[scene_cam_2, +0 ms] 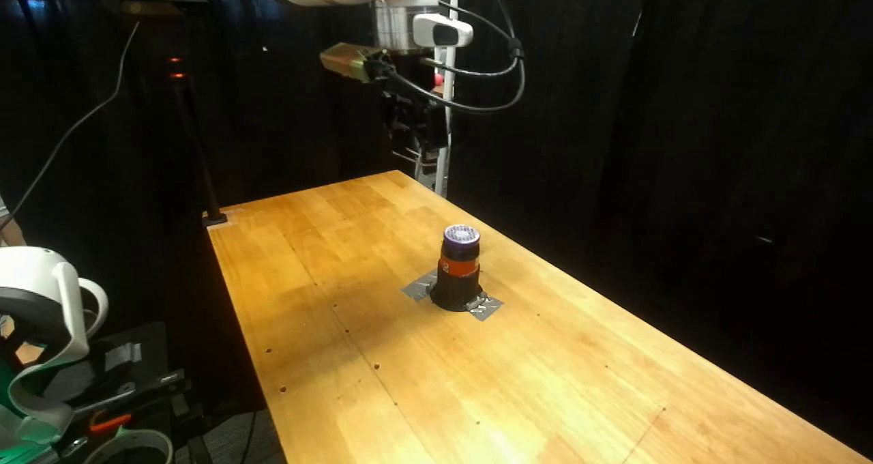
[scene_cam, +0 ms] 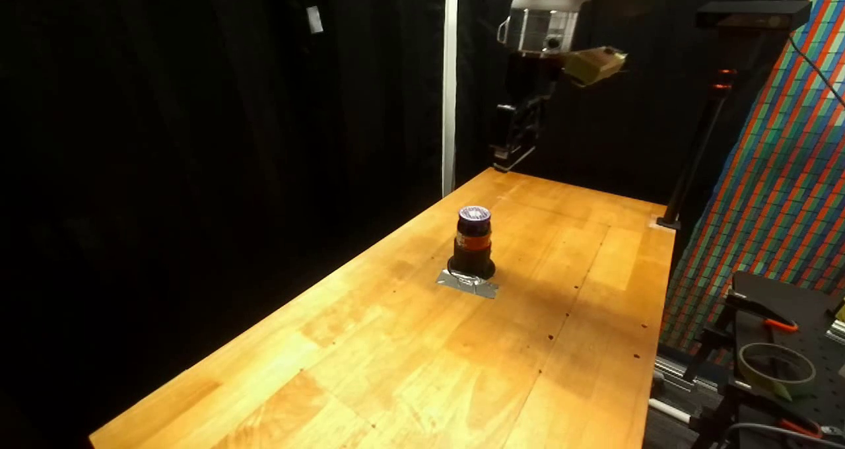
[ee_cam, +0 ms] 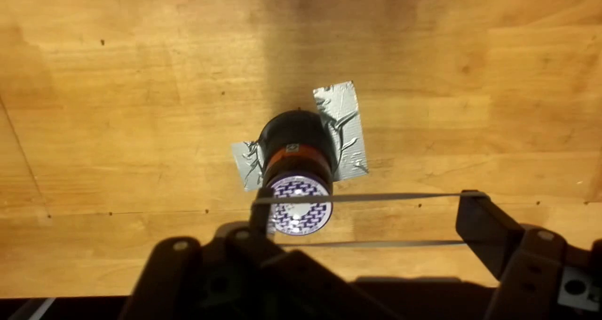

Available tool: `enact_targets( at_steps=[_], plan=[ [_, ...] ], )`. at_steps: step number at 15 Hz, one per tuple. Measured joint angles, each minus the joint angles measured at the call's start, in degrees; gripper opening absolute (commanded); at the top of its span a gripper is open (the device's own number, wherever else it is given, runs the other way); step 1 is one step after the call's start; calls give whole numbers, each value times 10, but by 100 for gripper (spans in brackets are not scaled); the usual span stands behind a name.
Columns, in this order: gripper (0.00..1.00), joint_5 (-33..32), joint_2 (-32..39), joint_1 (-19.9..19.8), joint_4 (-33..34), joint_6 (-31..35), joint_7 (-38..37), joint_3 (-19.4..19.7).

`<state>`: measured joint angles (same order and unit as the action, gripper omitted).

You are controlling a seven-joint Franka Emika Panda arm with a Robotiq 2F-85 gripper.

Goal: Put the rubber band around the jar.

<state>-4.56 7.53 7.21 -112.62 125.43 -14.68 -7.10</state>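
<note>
The jar (scene_cam: 474, 241) stands upright on the wooden table, with a patterned purple-and-white lid and an orange band on a dark body. It also shows in an exterior view (scene_cam_2: 459, 267) and, from above, in the wrist view (ee_cam: 303, 219). Its foot sits in a black base. My gripper (ee_cam: 368, 194) is open, with the rubber band (ee_cam: 390, 197) stretched around both fingers. In the wrist view the band's upper strand crosses over the lid, which lies close to the left finger. In both exterior views the gripper (scene_cam: 511, 157) (scene_cam_2: 417, 153) is well above the table, higher than the jar.
Grey tape (ee_cam: 345, 132) fixes the black base (scene_cam_2: 455, 292) to the table (scene_cam: 409, 343). A dark camera post (scene_cam: 700, 138) stands at the table's far corner. A side cart (scene_cam: 779, 330) with a tape roll is beside the table. Black curtains surround it.
</note>
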Motion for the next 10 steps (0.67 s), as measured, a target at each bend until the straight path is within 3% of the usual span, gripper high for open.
enact_targets(
  at_steps=[10],
  plan=[
    [100, 24, 229, -7, 177, 51, 5, 34]
  ],
)
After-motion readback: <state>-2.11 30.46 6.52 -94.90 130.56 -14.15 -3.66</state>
